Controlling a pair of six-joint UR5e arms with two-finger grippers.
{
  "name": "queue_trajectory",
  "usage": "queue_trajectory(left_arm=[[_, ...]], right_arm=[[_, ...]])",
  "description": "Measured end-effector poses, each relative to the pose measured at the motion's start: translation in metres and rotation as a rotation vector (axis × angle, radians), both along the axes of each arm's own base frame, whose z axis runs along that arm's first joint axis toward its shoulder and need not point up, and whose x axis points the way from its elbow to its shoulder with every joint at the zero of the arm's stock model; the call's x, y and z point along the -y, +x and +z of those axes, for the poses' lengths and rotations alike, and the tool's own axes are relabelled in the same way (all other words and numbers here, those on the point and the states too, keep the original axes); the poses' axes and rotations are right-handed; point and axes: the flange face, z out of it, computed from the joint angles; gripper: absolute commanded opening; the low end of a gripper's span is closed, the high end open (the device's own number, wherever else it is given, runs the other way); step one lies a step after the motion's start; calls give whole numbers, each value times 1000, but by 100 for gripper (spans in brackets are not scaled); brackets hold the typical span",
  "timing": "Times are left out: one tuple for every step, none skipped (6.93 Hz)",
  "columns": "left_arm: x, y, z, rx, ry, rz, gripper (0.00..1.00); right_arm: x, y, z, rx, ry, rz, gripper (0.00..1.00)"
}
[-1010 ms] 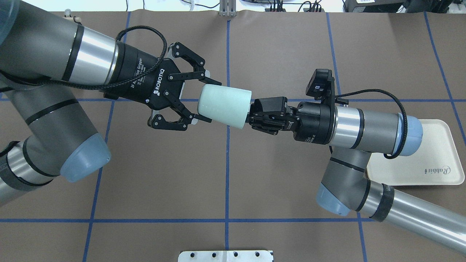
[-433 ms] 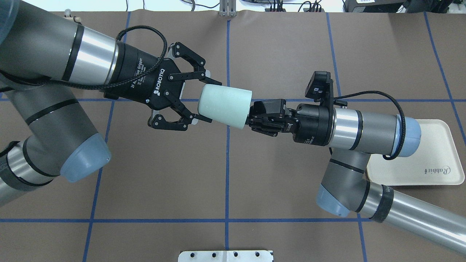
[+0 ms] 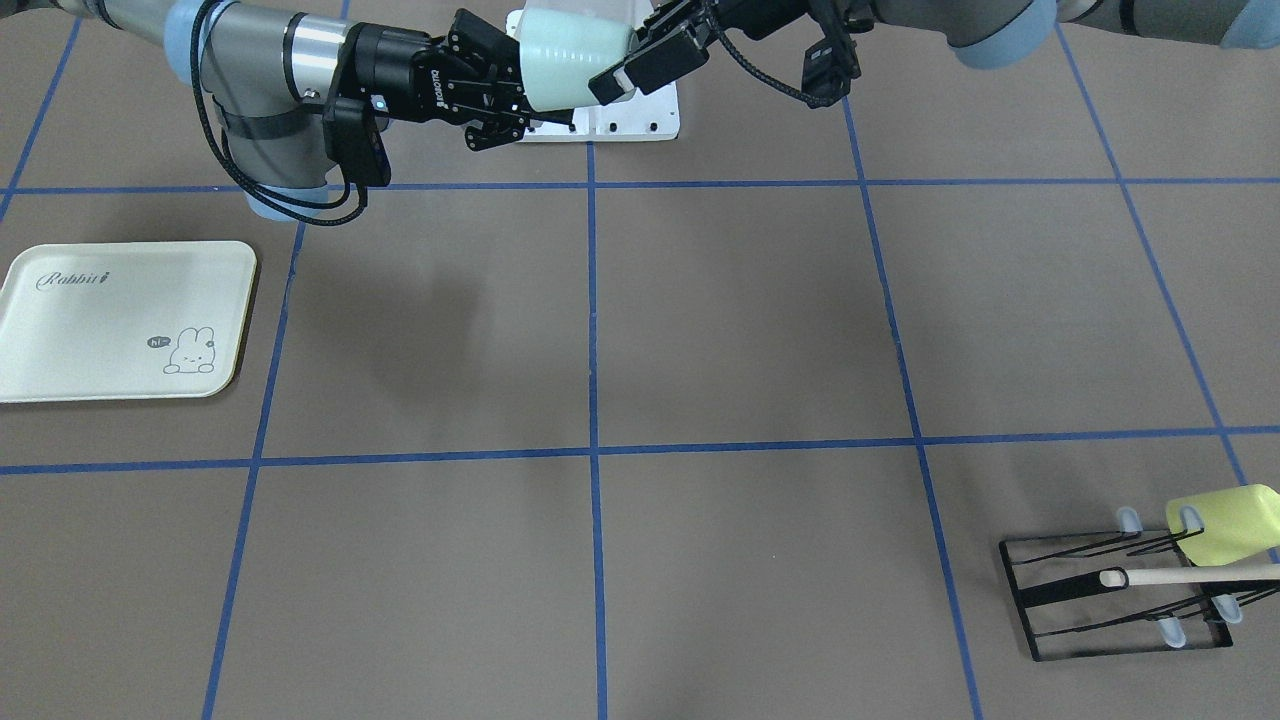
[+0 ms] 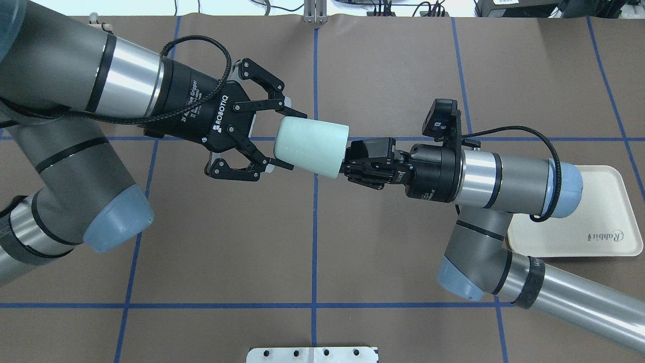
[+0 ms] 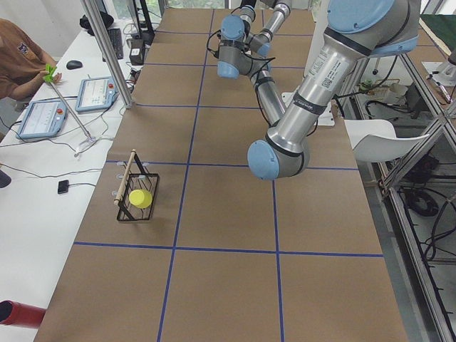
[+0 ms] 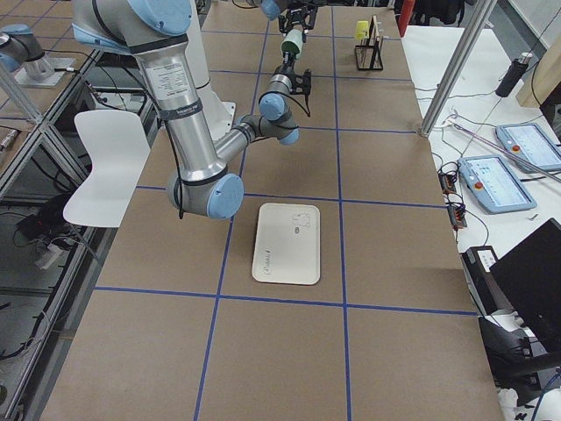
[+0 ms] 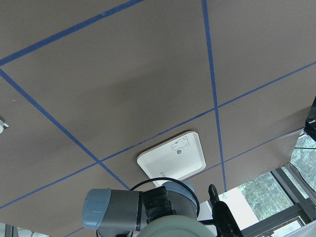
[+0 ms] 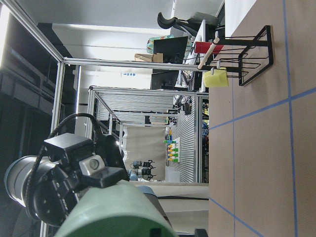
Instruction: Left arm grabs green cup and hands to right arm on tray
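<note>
1. Overhead, we saw a table (image 4: 227,242) covered in brown paper and marked into squares with blue tape. Over its middle the green cup (image 4: 310,146) lay on its side in the air. The left gripper (image 4: 289,140) had its fingers closed on either side of the cup's base. The right gripper (image 4: 348,159) was closing on the rim at the cup's other end. The tray (image 4: 604,201) sat partly under the right arm (image 4: 509,176).

2. From the front, we found the cup high above the table near the robot's base, and the tray bare, well apart from the cup. A black wire rack (image 3: 1110,590) with a yellow-lime cup (image 3: 1225,520) stood in the far corner on the left arm's side.

3. The two side views confirmed that the cup was aloft between the arms. They were too small for us to read any fingers.

4. The left wrist camera looked down past the cup onto the tray. The right wrist camera showed the cup's wall low in its view.

5. We judged the pick-up made and the pass under way, since the left gripper still held the cup and the right was closing on it. What remained was for the left arm (image 4: 75,75) to let go and back away and for the right arm to carry the cup across and set it on the tray.
</note>
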Motion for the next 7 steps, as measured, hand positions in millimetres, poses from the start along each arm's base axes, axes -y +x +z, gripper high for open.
queue_trajectory(left_arm=[[0,0,0,0,-1,0,32],[0,0,0,0,-1,-1,34],[0,0,0,1,-1,-1,35],[0,0,1,1,-1,-1,35],[0,0,1,1,-1,0,39],[0,0,1,1,0,0,92],[0,0,0,0,2,0,100]], right_arm=[[0,0,0,0,0,-1,29],[0,-1,-1,1,0,-1,25],[-1,0,-1,2,0,-1,20],[-1,0,-1,3,1,-1,18],[-1,0,-1,3,1,-1,15],[-1,0,-1,4,0,0,7],[-1,0,-2,5,-2,3,7]])
